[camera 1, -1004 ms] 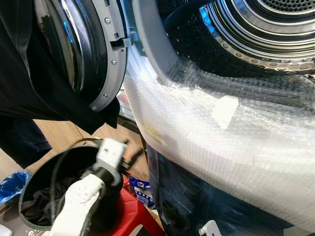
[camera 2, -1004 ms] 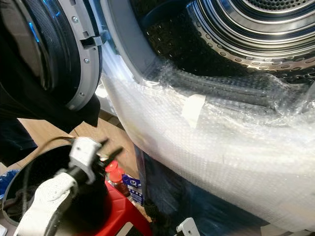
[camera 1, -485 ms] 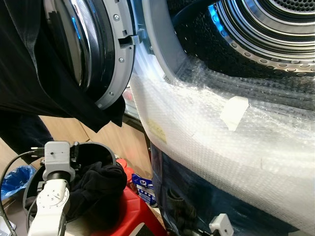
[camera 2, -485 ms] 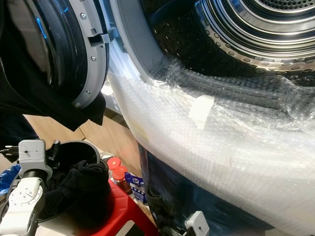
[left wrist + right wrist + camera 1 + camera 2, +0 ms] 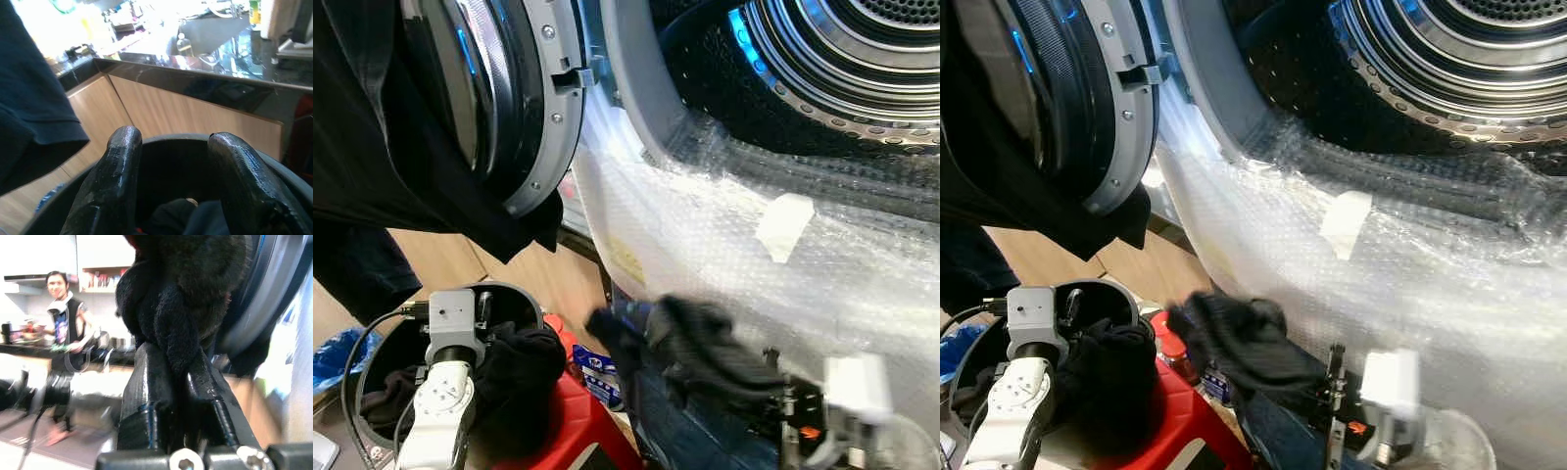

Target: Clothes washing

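Dark laundry fills the black basket [image 5: 372,343] at near left.
Right gripper [image 5: 171,396], newly risen, pinches a black garment [image 5: 705,348]; left gripper [image 5: 173,161] spread above the basket.

head stereo: down at washer drum [image 5: 862,69] | wrists: close along fingers

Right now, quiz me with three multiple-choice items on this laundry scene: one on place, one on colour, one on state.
1. Where is the left hand?
A. inside the drum
B. over the black basket
C. on the door glass

2. What colour is the stool under the basket?
A. red
B. green
C. white

3. What is the right hand doing?
A. open, holding nothing
B. shut on the dark garment
C. pressing a button

Answers: 1 B, its fingers frame the basket rim; 2 A, red shows below the basket; 3 B, cloth is pinched between its fingers.
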You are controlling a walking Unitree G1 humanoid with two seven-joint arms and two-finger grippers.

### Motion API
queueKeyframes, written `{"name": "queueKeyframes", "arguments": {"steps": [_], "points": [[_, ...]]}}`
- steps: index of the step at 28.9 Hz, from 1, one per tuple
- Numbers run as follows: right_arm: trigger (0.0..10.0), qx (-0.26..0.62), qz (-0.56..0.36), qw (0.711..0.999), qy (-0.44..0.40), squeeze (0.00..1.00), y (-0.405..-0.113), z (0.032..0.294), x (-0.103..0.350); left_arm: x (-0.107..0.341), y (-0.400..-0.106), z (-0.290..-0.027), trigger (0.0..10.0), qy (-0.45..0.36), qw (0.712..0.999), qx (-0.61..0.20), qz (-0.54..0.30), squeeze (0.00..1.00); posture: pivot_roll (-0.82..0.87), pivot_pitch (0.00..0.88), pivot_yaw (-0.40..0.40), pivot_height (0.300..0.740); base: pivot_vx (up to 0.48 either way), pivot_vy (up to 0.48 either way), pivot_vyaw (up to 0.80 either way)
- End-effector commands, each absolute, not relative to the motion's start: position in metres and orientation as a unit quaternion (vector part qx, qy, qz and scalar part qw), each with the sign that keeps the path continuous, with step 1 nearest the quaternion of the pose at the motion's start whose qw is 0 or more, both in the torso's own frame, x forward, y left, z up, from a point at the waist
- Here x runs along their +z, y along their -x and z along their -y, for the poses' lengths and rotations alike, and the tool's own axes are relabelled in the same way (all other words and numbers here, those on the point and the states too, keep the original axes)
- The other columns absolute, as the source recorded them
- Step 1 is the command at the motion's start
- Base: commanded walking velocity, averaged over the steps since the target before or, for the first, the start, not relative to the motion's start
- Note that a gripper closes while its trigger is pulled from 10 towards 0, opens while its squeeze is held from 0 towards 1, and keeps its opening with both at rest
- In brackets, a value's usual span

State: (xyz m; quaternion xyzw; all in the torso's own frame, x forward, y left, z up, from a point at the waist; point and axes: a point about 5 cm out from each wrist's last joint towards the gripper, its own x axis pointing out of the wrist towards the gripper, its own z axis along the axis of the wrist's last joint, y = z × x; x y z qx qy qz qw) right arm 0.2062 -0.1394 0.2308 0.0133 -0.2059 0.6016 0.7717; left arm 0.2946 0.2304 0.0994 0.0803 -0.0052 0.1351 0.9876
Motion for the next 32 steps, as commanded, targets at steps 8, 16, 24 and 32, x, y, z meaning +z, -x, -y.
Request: {"name": "queueKeyframes", "arguments": {"steps": [8, 16, 24, 32], "points": [[0.0, 0.571, 0.363, 0.734, -0.064, 0.00, -0.224, 0.126, 0.321, 0.091, -0.295, -0.227, 10.0, -0.076, 0.989, 0.127, -0.003, 0.00, 0.03, 0.056, 0.143, 0.740, 0.000, 0.000, 0.00], [0.0, 0.472, 0.405, 0.782, -0.040, 0.00, -0.272, 0.129, 0.372, 0.087, -0.294, -0.224, 10.0, -0.074, 0.990, 0.118, -0.006, 0.00, 0.02, 0.047, 0.144, 0.740, 0.000, 0.000, 0.00], [0.0, 0.435, 0.409, 0.802, -0.029, 0.00, -0.304, 0.129, 0.411, 0.087, -0.296, -0.220, 10.0, -0.067, 0.991, 0.113, -0.001, 0.00, 0.02, 0.034, 0.134, 0.740, 0.000, 0.000, 0.00], [0.0, 0.375, 0.405, 0.833, -0.031, 0.00, -0.332, 0.139, 0.452, 0.084, -0.295, -0.215, 10.0, -0.062, 0.993, 0.101, -0.006, 0.00, 0.02, 0.033, 0.131, 0.740, 0.000, 0.000, 0.00]]}}
